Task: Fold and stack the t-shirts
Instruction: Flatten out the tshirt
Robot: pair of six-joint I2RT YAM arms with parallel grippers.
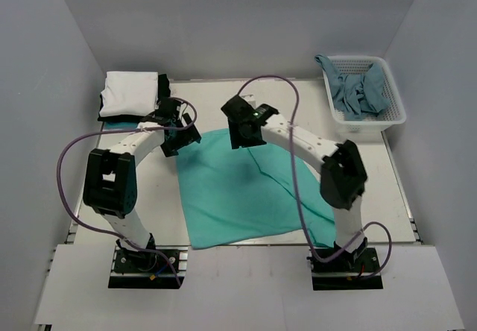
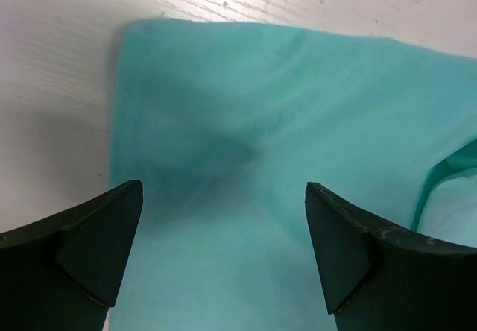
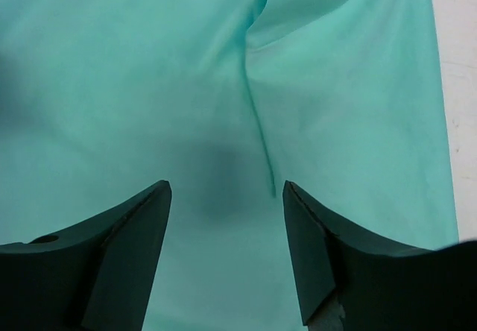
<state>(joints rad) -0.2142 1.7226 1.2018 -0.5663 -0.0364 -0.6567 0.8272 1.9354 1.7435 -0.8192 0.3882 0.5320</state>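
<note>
Turquoise shirt (image 1: 246, 189) spread flat on table (image 1: 223, 96), left claw (image 2: 223, 193) released above its far-left corner, right claw (image 3: 227, 189) jaws apart over its far edge, grasping nothing, folded shirts (image 1: 128, 92) stacked far left, basket (image 1: 395, 116) of grey-blue cloth (image 1: 361, 92) far right

The left arm (image 1: 112, 182) and right arm (image 1: 309, 146) are wearing white shells between boxy black joints, each on a black base plate (image 1: 145, 268). Purple cables (image 1: 63, 174) are looping along both, and a green light (image 1: 256, 111) is glowing on the right one. The left pincer (image 2: 223, 193) and right pincer (image 3: 227, 189) are showing black wedge fingers (image 2: 82, 249).
</note>
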